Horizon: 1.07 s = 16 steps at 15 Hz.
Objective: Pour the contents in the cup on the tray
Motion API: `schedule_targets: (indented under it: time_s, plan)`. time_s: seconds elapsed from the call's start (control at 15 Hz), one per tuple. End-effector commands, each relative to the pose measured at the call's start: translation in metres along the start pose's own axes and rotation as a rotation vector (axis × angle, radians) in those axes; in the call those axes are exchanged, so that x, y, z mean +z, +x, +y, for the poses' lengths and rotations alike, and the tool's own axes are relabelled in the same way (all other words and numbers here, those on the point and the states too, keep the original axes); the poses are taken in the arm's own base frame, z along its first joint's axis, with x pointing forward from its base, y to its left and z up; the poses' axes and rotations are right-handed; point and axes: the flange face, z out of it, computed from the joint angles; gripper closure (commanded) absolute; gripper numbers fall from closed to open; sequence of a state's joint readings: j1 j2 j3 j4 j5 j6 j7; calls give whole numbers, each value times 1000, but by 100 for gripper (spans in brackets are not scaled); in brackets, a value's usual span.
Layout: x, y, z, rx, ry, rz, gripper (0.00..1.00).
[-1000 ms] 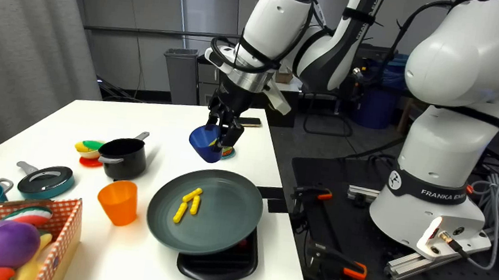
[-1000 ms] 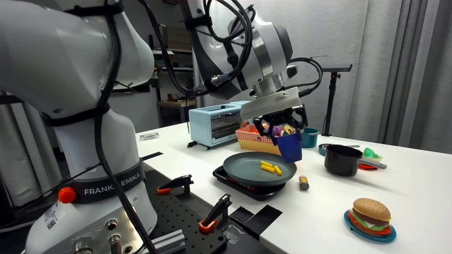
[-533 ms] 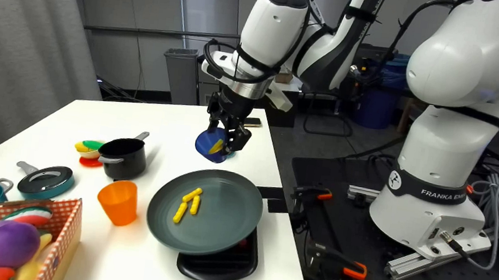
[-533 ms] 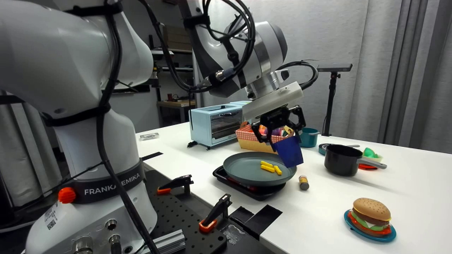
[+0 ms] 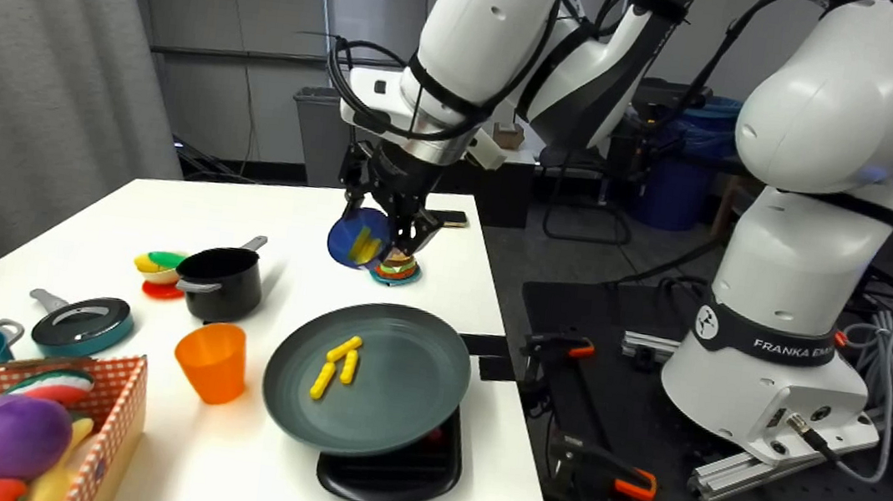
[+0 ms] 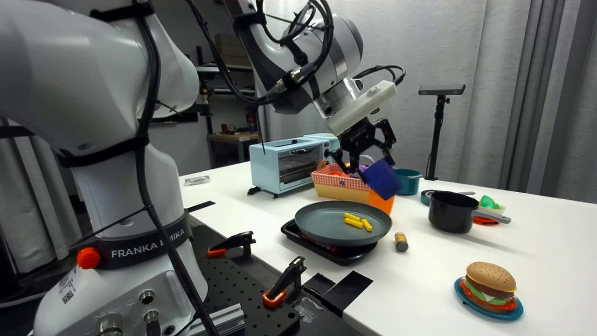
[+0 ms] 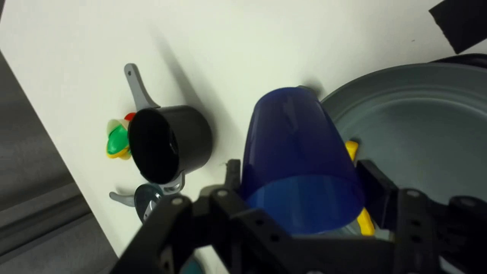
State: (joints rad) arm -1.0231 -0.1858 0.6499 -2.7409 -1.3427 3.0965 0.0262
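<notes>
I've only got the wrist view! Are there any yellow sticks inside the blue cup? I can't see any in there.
Observer: Yes, an exterior view shows yellow fry-like sticks inside the blue cup.
Operator: Cool! How many are lying on the grey-green dish? The cup's in my way.
Observer: Three sticks; both exterior views show them all.
Operator: Is there any other cup?
Observer: Yes, an orange cup stands beside the dish.

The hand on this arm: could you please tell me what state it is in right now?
Hand: closed, holding the blue cup from both sides.
</notes>
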Motion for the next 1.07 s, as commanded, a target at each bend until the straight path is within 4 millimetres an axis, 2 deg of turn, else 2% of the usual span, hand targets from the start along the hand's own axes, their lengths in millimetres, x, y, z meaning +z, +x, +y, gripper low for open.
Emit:
schedule_targets:
  time_s: [0.0, 1.0]
  plan:
    - [-27, 6, 13, -142, -107, -68, 50]
    - [-101, 21, 49, -741, -384, -196, 50]
